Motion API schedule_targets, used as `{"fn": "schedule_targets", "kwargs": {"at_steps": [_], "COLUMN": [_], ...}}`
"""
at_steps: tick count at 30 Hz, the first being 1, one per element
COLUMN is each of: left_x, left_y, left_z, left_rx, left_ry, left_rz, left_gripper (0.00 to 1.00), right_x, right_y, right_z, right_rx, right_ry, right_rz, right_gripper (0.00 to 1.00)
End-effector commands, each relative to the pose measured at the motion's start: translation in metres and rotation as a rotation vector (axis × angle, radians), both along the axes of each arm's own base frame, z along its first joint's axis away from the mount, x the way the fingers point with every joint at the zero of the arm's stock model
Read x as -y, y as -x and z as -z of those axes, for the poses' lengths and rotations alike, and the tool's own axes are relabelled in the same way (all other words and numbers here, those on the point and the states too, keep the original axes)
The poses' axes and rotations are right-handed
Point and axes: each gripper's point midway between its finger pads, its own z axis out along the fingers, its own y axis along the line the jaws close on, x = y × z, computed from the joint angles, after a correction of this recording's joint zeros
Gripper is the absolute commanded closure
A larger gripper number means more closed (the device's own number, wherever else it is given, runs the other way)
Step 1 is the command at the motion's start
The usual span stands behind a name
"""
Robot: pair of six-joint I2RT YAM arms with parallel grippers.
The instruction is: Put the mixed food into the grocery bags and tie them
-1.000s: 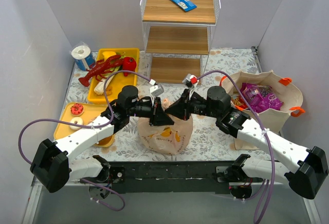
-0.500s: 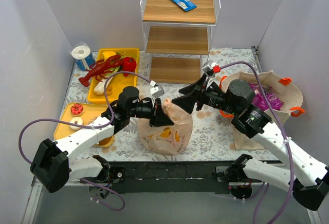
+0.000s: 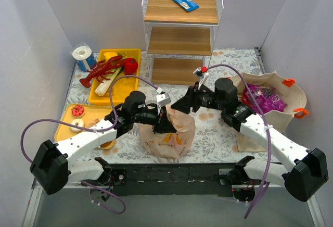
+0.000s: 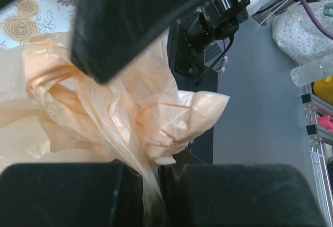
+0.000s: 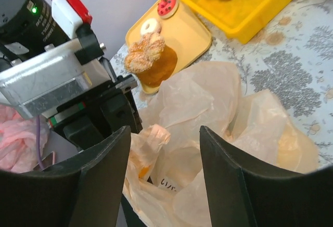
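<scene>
The peach bag (image 3: 171,138) is seen mid-bench (image 3: 218,133), a twist of its top plastic pinched tight in the left tool (image 3: 165,125). The right tool (image 3: 182,104) is held spread over the bag's far edge, gripping nothing. The purple snack packet (image 3: 263,99) is lodged inside the beige tote (image 3: 283,117) at the right.

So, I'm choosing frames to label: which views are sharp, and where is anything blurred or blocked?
Top view: even light, sharp throughout, only soft shadows. Left wrist view: its own jaws are dark slabs across the bottom, the right gripper a dark blur across the top; the plastic bag between them is fairly crisp. Right wrist view: jaws blurred in front, bag and flat yellow tray clear.
</scene>
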Motion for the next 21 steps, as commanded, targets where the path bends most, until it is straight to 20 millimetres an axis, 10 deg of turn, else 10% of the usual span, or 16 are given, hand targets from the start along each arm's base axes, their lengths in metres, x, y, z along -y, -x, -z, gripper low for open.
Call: {"fn": "schedule_targets", "kwargs": {"at_steps": [1,10,16,21], "left_x": [0.001,0.002,0.001,-0.001], "left_y": [-0.003,-0.002,-0.005,-0.008], "left_z": [-0.014,-0.013,-0.013,-0.021], "left_rx": [0.054,0.051,0.049,0.057], "left_ry": [0.015,0.014,0.003,0.000], "left_rz": [-0.002,0.004,-0.017,-0.043], "left_gripper": [1.00,1.00,0.98,0.47], "right_x": [-0.009,-0.025,-0.024,-0.020], "right_y": [0.015,0.038,0.038,0.032], "right_z": [-0.015,0.001,-0.005,-0.005], "right_rx": [0.025,-0.021,0.004,0.010], "right_ry": [-0.100,-0.138,-0.150,-0.116], "right_rz": [-0.089,-0.195,-0.188,-0.140], "right_gripper": [0.37,0.40,0.85,0.99]}}
